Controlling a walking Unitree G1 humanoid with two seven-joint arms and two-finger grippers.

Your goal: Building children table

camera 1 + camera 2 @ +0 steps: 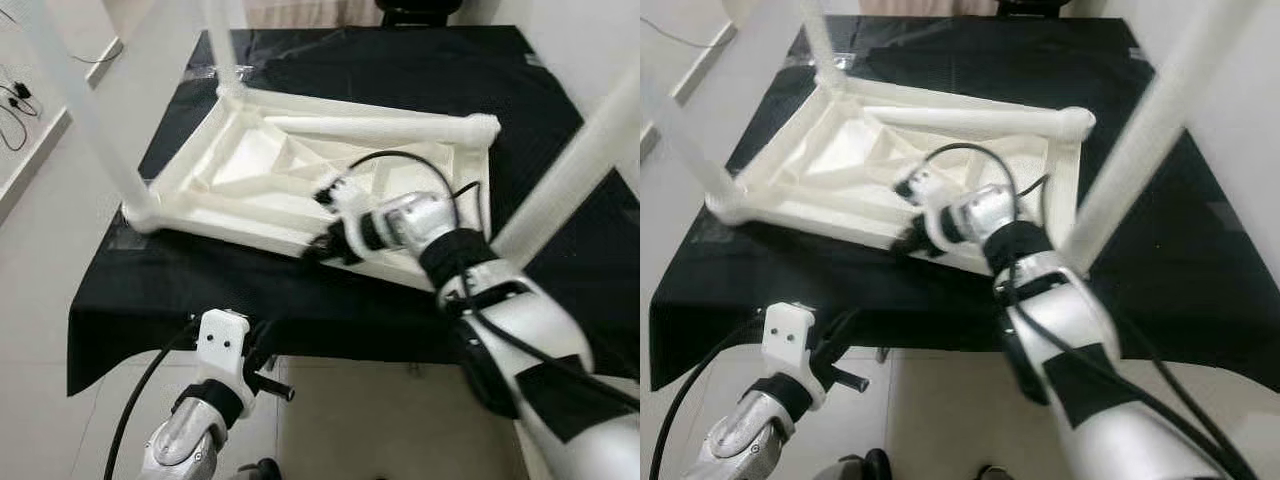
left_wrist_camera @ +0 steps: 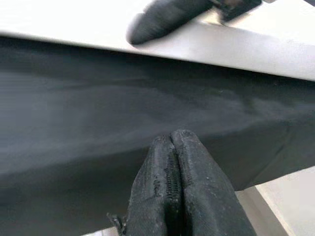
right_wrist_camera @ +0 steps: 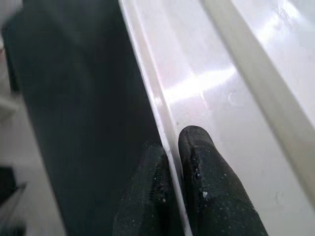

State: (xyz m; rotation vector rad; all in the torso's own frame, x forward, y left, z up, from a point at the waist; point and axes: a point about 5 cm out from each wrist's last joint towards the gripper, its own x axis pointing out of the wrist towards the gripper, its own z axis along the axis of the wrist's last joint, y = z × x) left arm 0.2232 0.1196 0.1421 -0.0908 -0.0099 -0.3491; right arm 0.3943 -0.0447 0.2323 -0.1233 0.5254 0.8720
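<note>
A white plastic children's table (image 1: 250,165) lies upside down on a table covered with black cloth (image 1: 560,230). Three white legs stand up from its corners: near left (image 1: 95,120), far left (image 1: 222,45) and near right (image 1: 570,170). Another white leg (image 1: 380,127) lies flat along the far side. My right gripper (image 1: 322,245) is shut on the tabletop's thin near rim (image 3: 152,88), one finger on each side. My left gripper (image 2: 172,140) hangs low in front of the cloth's hanging front, fingers pressed together on nothing.
The black cloth's front edge (image 1: 300,335) hangs over a pale tiled floor (image 1: 340,420). Cables (image 1: 15,100) lie on the floor at the left. A dark chair base (image 1: 415,10) stands beyond the table's far edge.
</note>
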